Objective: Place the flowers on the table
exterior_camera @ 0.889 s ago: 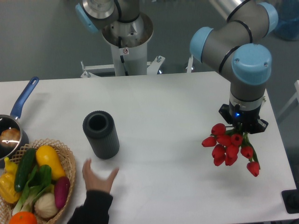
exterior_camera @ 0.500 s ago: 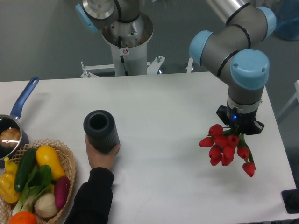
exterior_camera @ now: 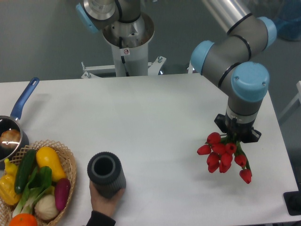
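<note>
The flowers [exterior_camera: 222,156], a bunch of red tulip buds with green stems, hang under my gripper [exterior_camera: 236,137] at the right side of the white table [exterior_camera: 164,108]. The gripper points down and is shut on the stems; its fingers are mostly hidden by the wrist and the buds. The buds are low over the tabletop, and I cannot tell whether they touch it.
A person's hand [exterior_camera: 106,199] holds a dark ribbed cylinder [exterior_camera: 106,173] at the front left. A wicker basket [exterior_camera: 70,165] of vegetables and a blue-handled pan [exterior_camera: 14,123] are at the left edge. A second robot base [exterior_camera: 127,37] stands behind the table.
My gripper has moved down and slightly left with the flowers. The hand took hold of the dark cylinder and pulled it toward the front edge.
</note>
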You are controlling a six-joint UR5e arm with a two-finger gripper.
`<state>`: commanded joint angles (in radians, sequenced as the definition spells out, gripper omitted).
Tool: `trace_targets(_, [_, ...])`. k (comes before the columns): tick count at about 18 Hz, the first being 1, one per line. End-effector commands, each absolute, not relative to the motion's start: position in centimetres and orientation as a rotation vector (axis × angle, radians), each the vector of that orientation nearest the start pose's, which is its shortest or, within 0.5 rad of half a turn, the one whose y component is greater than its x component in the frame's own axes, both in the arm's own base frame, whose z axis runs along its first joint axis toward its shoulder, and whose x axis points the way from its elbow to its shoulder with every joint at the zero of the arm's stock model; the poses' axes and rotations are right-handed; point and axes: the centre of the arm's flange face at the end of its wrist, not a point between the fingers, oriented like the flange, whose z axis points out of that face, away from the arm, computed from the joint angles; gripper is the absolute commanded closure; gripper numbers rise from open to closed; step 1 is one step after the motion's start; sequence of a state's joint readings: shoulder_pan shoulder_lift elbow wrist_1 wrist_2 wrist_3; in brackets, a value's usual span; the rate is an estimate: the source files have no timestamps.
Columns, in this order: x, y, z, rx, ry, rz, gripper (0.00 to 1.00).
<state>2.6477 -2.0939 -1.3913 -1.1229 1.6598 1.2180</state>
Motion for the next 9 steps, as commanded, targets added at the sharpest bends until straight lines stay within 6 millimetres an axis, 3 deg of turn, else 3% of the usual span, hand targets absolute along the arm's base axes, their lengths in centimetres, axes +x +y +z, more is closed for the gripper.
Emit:
trace_targets(3, [-54.3,44.0,30.2,-3.173,0.230,0.185,1.00])
trace_targets(5, [-54.0,43.9,29.9,-3.176,0.234,0.174,0.93])
trace_targets(9, [-53.3,43.7,29.4,-3.153,0.235,0.128,0.36])
